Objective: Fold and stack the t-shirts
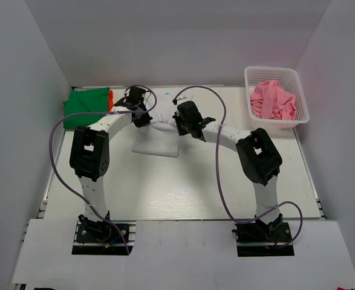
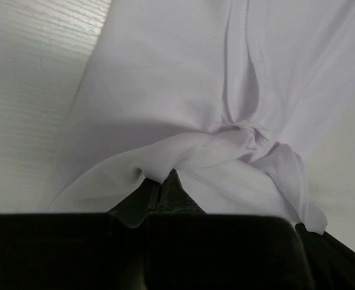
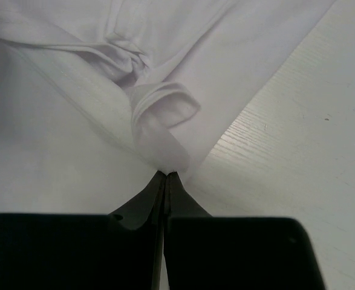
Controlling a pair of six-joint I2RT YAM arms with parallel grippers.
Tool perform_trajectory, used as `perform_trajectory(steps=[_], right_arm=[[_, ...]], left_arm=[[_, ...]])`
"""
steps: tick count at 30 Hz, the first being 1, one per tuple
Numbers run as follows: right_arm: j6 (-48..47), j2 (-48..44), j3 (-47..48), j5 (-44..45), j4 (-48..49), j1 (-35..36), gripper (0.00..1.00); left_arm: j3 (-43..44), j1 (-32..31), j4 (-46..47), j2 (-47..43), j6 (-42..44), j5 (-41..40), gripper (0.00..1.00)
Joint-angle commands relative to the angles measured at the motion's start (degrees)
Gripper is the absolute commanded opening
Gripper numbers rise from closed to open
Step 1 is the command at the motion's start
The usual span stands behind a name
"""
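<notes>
White table (image 1: 165, 193), white walls (image 1: 183, 42). Pinched shut on white shirt (image 1: 156, 144): left claw (image 2: 163, 186) and right claw (image 3: 165, 175), cloth bunched at both tips; green shirt (image 1: 86, 107) left of left claw, pink shirt (image 1: 273, 99) in basket (image 1: 280, 124) well right of right claw. Fold in hand, seemingly; next, open both claws, release cloth here.

Both arms (image 1: 91, 194) — white links, bulky black joints — carry looping purple cables (image 1: 51, 142) above black base plates (image 1: 103, 239).
</notes>
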Motion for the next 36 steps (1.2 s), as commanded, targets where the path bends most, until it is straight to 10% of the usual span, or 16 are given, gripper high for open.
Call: perform_trajectory(steps=[1, 2, 3, 5, 6, 8, 21, 36], right_arm=[[1.1, 1.5, 3.0, -1.5, 0.9, -1.4, 0.00], [1.5, 1.9, 3.4, -0.6, 1.1, -1.8, 0.00], [2.0, 2.8, 4.6, 0.9, 0.7, -2.4, 0.06], [2.8, 3.6, 6.0, 1.9, 0.2, -3.1, 0.60], [3.4, 3.8, 8.3, 1.9, -1.3, -3.5, 0.74], [3.4, 2.5, 8.1, -0.3, -1.1, -3.9, 0.90], [-2.5, -5.0, -4.1, -30.9, 8.3, -1.1, 0.90], [-2.2, 15.9, 17.9, -23.5, 8.3, 2.2, 0.90]], left_arm=[[5.1, 1.7, -0.5, 0.9, 0.7, 0.0, 0.00], [6.2, 1.7, -2.2, 2.6, 0.7, -0.6, 0.01], [7.4, 2.5, -2.7, 3.4, 0.2, -0.6, 0.33], [11.3, 4.0, -4.6, 5.5, 0.2, 0.5, 0.92], [12.7, 4.5, -5.2, 5.5, 0.2, 1.3, 1.00], [14.7, 5.3, -5.7, 6.0, 0.2, 2.8, 1.00], [-13.8, 6.5, -1.9, -16.6, -3.1, 1.5, 1.00], [-36.6, 6.5, -3.3, -41.0, -9.0, -1.3, 1.00]])
